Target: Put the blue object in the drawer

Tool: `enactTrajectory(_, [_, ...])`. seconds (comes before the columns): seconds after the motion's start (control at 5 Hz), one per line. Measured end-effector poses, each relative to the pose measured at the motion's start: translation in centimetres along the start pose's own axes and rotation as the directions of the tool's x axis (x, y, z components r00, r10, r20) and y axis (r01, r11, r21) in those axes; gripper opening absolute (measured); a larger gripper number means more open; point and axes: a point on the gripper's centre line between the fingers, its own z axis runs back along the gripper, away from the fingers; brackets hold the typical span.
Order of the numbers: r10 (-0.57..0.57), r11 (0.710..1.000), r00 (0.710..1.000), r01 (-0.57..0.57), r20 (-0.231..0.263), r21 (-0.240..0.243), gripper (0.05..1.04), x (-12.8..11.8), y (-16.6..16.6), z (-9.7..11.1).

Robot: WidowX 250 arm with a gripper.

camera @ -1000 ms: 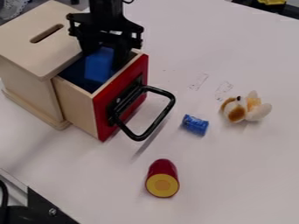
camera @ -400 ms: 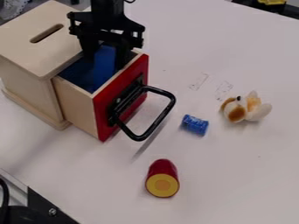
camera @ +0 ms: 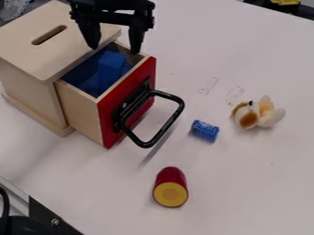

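Across the scene we see a pale table, with a wooden box on its left; the box has a slot in its top. Pulled out from the box toward the right is the red-fronted drawer, blue inside. Over the drawer's far part we have the black gripper, its jaws spread wide with nothing between them. On the drawer's front we see a black loop handle. Toward the right lies a white plush toy with brown and orange patches. Near the middle we find a red, round-ended piece with a yellow face. Our blue block sits inside the drawer, below the gripper and apart from it. Smallest, a blue cylinder lies between handle and plush toy.
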Motion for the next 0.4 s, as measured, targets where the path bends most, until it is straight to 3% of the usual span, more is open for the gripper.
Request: enactTrajectory(0.4, [0.028,1.0,0.998,-0.027,0.062,-0.008,0.998,-0.2,0.2,2.6])
